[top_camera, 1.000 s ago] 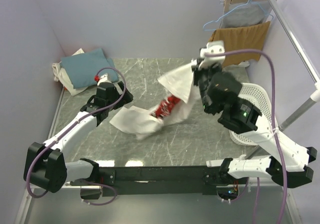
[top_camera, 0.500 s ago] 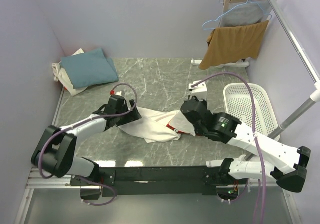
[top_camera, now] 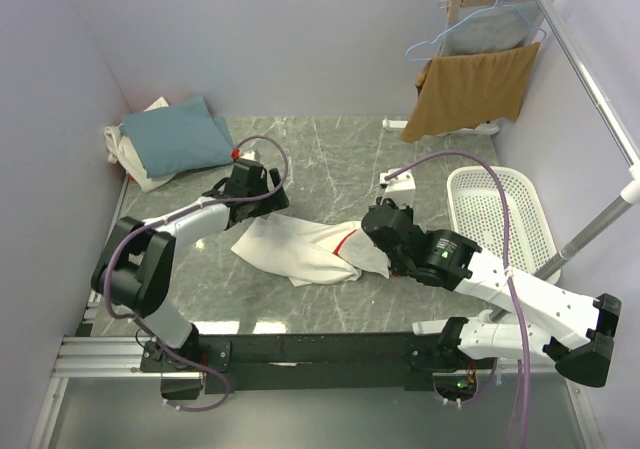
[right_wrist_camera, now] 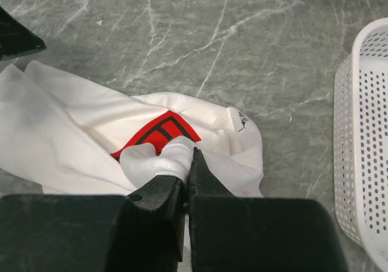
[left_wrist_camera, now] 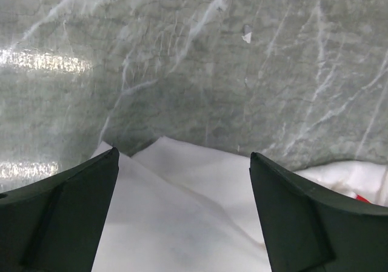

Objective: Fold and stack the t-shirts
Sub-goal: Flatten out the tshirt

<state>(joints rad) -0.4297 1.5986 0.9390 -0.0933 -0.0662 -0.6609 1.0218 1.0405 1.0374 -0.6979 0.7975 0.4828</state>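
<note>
Centrally in the top view, the white t-shirt (top_camera: 300, 251) lies crumpled on the marble table (top_camera: 330, 159), its red print (right_wrist_camera: 159, 132) showing. The right gripper (right_wrist_camera: 188, 160) pinches a fold at the shirt's right end. The left gripper (left_wrist_camera: 183, 155) hovers, spread wide, over its upper-left edge. A teal shirt (top_camera: 178, 137) sits folded at upper left.

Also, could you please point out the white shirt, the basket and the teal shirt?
white shirt (top_camera: 290, 249): top view, its flat left half.
basket (top_camera: 522, 219): top view, its mesh floor.
teal shirt (top_camera: 175, 139): top view, its folded middle.
</note>
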